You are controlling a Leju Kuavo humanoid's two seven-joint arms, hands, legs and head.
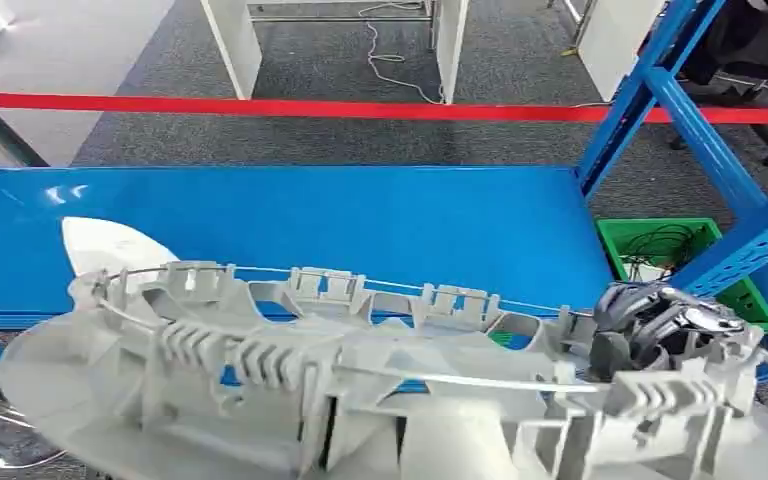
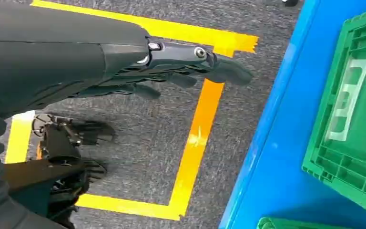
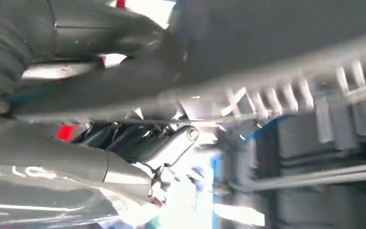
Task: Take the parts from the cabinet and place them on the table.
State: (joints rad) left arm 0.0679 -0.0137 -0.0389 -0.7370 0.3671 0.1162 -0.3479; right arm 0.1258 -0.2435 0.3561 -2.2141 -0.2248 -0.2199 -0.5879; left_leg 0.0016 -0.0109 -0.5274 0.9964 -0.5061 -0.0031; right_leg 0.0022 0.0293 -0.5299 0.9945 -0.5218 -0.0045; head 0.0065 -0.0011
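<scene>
a blue shelf [image 1: 360, 225] is seen across the head view, framed by blue posts [image 1: 650, 90] on the right, with grey carpet [image 1: 380, 140] and a red tape line [image 1: 360, 107] beyond it. a large grey ribbed part [image 1: 290, 370] is held low in front of the shelf, spanning nearly the full width of the view, its near side raised toward the camera; a thin rod [image 1: 460, 378] is seen running along it. the part is gripped at its right end by the right hand [image 1: 665, 325], dark fingers wrapped over the edge; in the right wrist view the fingers [image 3: 128, 138] are pressed against the part's underside [image 3: 276, 52], though that view is blurred. a green crate [image 1: 685, 265] with dark cables in it is seen below and right of the shelf. the left hand [image 2: 190, 64] is seen hanging over carpet marked with yellow tape [image 2: 198, 138], fingers loosely extended, nothing in it, beside a blue surface [image 2: 286, 162] carrying a green bin [image 2: 352, 119].
</scene>
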